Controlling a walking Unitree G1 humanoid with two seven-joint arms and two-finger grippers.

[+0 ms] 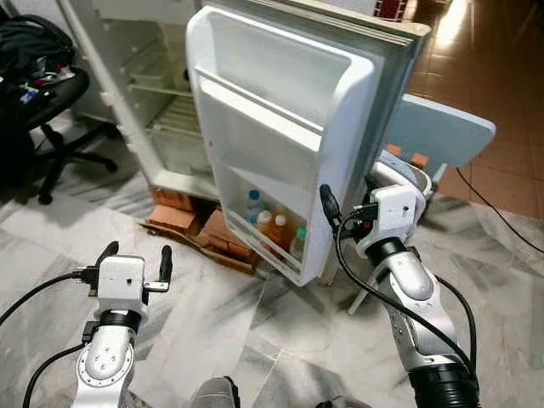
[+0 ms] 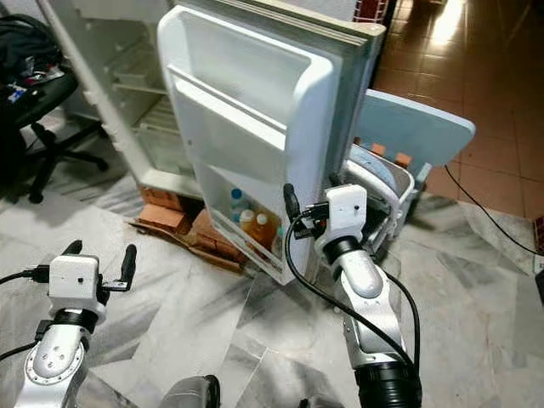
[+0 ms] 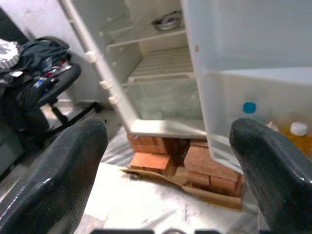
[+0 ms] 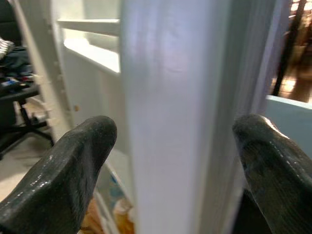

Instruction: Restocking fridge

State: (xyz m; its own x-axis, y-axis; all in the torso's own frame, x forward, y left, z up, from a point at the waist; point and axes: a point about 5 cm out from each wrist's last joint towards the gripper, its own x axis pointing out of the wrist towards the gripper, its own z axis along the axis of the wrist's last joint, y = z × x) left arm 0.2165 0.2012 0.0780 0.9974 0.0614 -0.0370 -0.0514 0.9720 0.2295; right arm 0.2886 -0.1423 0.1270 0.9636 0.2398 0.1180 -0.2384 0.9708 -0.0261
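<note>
**Right gripper straddled the edge of the open fridge door**

The floor was grey-veined marble tile, giving way to brown tile at about two o'clock. The fridge stood at eleven o'clock, raised on red bricks with flattened cardboard beneath them, its white wire shelves bare apart from a small metal bowl high inside. An office chair piled with dark clothing sat at ten o'clock, leaving a strip of open floor between it and the fridge.

The fridge door stood swung wide toward the robot, its free edge at about one o'clock. Its bottom rack held bottles: one blue-capped, others with orange contents. Behind the door, a pale blue chair stood close, so room on that side was tight.

The right gripper was spread wide, one finger on either side of the door's free edge, not closed on it. The left gripper hovered over clear floor at seven o'clock, fingers wide apart and holding nothing, pointed toward the fridge base.
</note>
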